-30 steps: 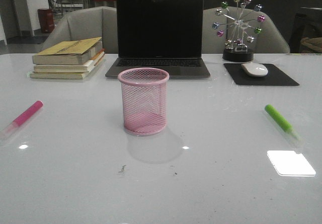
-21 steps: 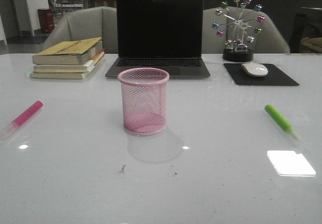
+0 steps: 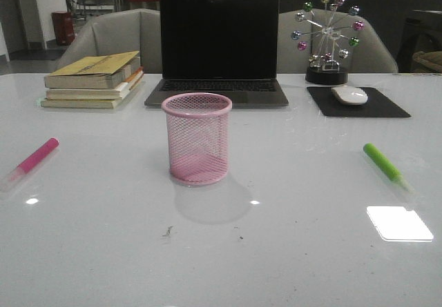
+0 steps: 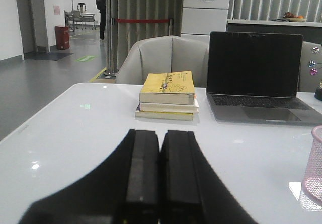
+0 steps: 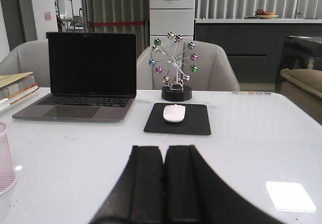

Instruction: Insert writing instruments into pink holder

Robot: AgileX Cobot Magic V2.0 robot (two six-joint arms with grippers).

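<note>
The pink holder (image 3: 197, 139) stands upright and empty at the table's middle; an edge of it shows in the left wrist view (image 4: 315, 163) and the right wrist view (image 5: 5, 158). The magenta-pink highlighter (image 3: 33, 159) lies flat at the far left, the green highlighter (image 3: 385, 163) flat at the right. Neither arm shows in the front view. My left gripper (image 4: 161, 133) is shut with nothing in it, above bare table. My right gripper (image 5: 164, 149) is shut and empty too. Neither marker appears in a wrist view.
A laptop (image 3: 218, 48) stands open behind the holder. A stack of books (image 3: 94, 79) lies at the back left. A mouse (image 3: 349, 94) on a black pad (image 3: 357, 103) and a ball ornament (image 3: 327, 38) stand at the back right. A white table (image 3: 221, 252) bears everything.
</note>
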